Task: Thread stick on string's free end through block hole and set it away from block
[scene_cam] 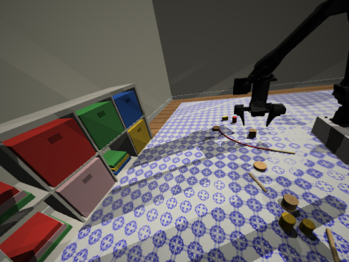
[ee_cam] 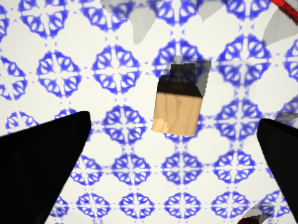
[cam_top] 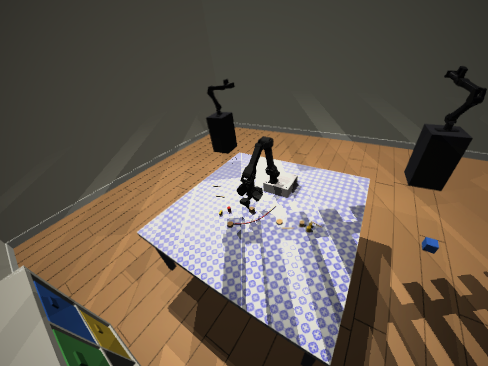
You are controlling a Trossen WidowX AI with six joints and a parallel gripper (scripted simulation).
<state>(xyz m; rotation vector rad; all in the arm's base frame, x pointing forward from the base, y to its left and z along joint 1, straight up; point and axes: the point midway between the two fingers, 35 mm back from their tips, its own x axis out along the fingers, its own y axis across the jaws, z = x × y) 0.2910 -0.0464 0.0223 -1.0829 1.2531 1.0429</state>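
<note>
The wooden block (cam_top: 252,210) (scene_cam: 252,133) (ee_cam: 177,114) stands on the table; its hole cannot be made out. My gripper (cam_top: 253,202) (scene_cam: 255,125) (ee_cam: 172,122) is wide open and empty, pointing down above the block, which appears between the fingers in the wrist view. The round button (cam_top: 230,224) (scene_cam: 216,128) lies on the table. The red string (scene_cam: 232,140) (ee_cam: 287,9) curves from it past the block. The thin stick (cam_top: 272,209) (scene_cam: 282,152) on its free end lies flat on the table, away from the gripper.
A red cylinder (cam_top: 229,209) (scene_cam: 234,119) and a yellow piece (cam_top: 220,213) (scene_cam: 224,118) stand beyond the block. A wooden disc (cam_top: 279,221) (scene_cam: 260,166), a loose stick (scene_cam: 257,182), a round wooden piece (scene_cam: 289,202) and two yellow cylinders lie nearer the exterior camera. Another loose stick (scene_cam: 332,245) is there.
</note>
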